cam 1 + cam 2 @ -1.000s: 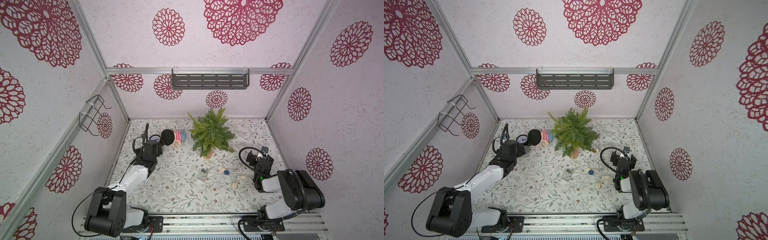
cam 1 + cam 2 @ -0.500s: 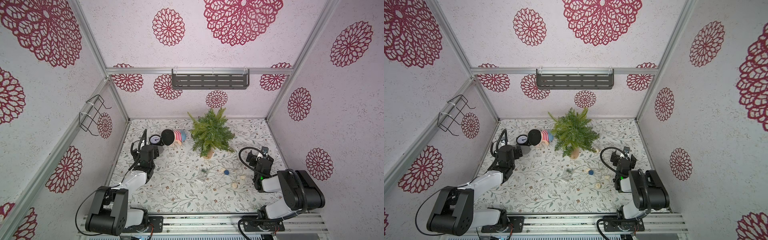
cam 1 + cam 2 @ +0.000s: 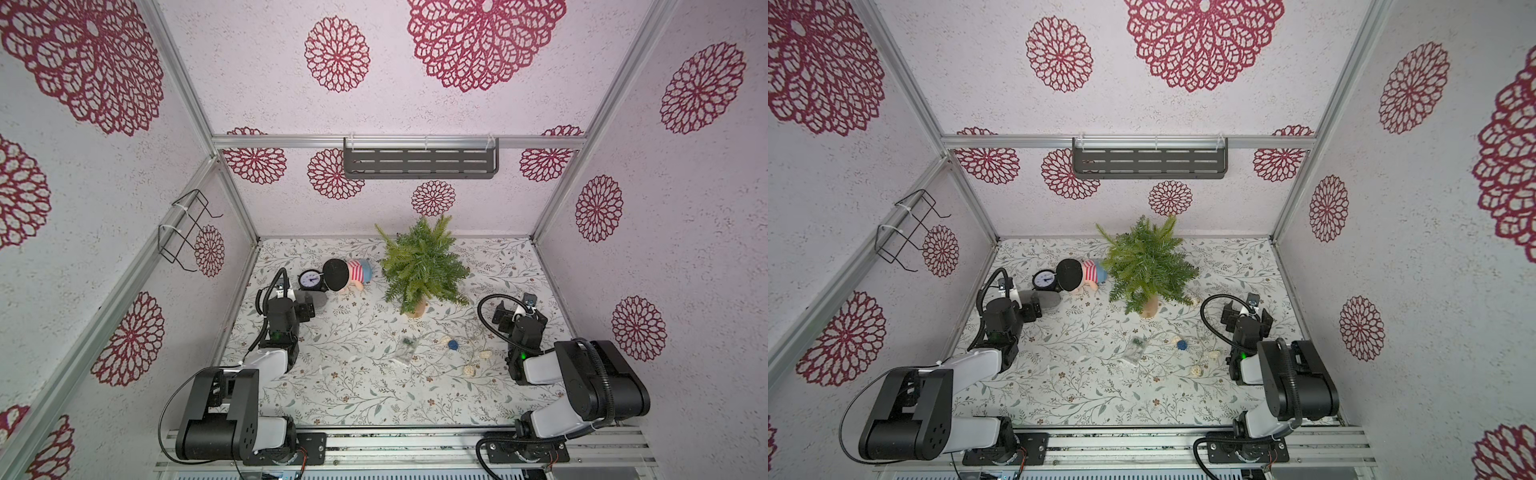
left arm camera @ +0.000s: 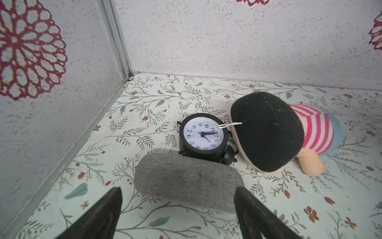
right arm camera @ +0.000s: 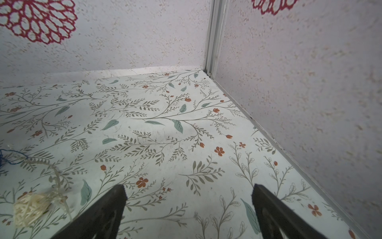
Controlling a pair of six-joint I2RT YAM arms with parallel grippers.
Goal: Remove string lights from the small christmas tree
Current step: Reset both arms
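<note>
The small christmas tree point(image 3: 422, 266) point(image 3: 1146, 266) stands at the back of the floor with no lights on its green branches. The string lights lie on the floor in front of it: a clear box point(image 3: 405, 351) point(image 3: 1133, 351), a blue ball point(image 3: 453, 344) point(image 3: 1181, 344) and cream balls point(image 3: 484, 354) point(image 5: 31, 209) on thin wire. My left gripper point(image 3: 305, 309) point(image 4: 177, 198) is open at the left side, far from the lights, its fingers just short of a grey case point(image 4: 186, 178). My right gripper point(image 3: 519, 309) point(image 5: 188, 194) is open over bare floor, right of the lights.
A black alarm clock point(image 3: 309, 280) point(image 4: 203, 134) and a striped doll point(image 3: 349, 272) point(image 4: 268, 132) lie left of the tree, behind the grey case point(image 3: 318, 300). A dark shelf point(image 3: 419, 164) hangs on the back wall, a wire rack point(image 3: 187, 230) on the left wall.
My left arm has drawn back toward the front and left, away from the doll, uncovering the clock. The right arm and the lights have not moved.
</note>
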